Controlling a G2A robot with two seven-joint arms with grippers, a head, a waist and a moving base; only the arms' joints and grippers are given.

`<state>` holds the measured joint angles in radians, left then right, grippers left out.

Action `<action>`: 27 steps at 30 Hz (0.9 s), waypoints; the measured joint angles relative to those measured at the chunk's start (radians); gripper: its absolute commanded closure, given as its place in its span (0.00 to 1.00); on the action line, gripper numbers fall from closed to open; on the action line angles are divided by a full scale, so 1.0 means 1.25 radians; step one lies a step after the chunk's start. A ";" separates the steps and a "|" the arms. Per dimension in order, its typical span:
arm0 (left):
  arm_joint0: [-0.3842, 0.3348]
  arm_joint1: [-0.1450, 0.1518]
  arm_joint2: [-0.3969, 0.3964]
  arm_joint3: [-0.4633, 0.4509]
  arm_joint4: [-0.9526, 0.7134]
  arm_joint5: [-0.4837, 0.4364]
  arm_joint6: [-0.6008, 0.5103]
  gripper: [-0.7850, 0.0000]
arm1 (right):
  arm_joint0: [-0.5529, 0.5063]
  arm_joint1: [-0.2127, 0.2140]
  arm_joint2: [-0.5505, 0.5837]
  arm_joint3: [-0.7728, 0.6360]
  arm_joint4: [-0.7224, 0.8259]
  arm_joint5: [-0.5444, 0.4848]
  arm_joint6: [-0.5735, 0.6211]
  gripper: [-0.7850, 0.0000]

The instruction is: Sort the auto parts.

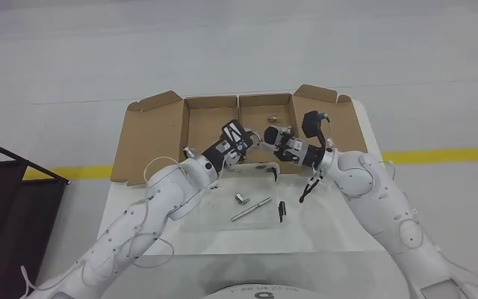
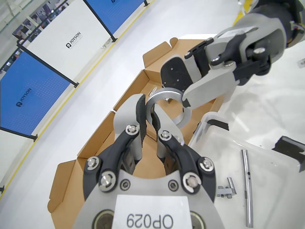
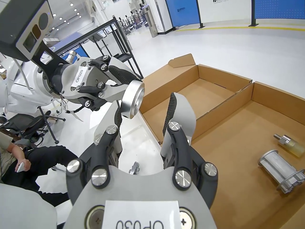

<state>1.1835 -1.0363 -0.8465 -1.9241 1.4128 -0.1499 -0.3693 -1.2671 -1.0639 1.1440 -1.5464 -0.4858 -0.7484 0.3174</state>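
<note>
The left gripper point(image 2: 147, 110) pinches the near rim of a metal ring point(image 2: 184, 117), holding it in the air just over the near wall of the cardboard box point(image 1: 213, 105), close to its divider. The right gripper point(image 3: 146, 106) faces it with fingers spread, straddling the ring's far rim; whether they touch it cannot be told. The box stands open-topped, flaps folded outward. Its right compartment holds a finned cylinder point(image 3: 278, 170) and a small threaded part point(image 3: 287, 143). On the robot's side of the box, a clear tray point(image 2: 214, 129) carries a rod point(image 2: 247, 187), a small fitting point(image 2: 226, 189) and a black clip point(image 2: 289, 147), below the grippers.
</note>
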 measured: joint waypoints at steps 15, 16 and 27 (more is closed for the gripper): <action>0.006 -0.016 -0.003 0.011 0.036 -0.021 0.002 1.00 | 0.005 -0.001 -0.011 -0.003 0.028 -0.011 0.037 0.68; 0.006 -0.017 -0.003 0.012 0.037 -0.024 0.003 1.00 | 0.005 -0.001 -0.011 -0.003 0.029 -0.011 0.037 0.69; 0.010 -0.027 -0.009 0.017 0.046 -0.052 0.010 1.00 | 0.006 -0.002 -0.013 0.001 0.036 -0.010 0.038 1.00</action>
<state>1.1966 -1.0700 -0.8580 -1.9027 1.4705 -0.2145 -0.3564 -1.2596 -1.0669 1.1280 -1.5453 -0.4403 -0.7610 0.3643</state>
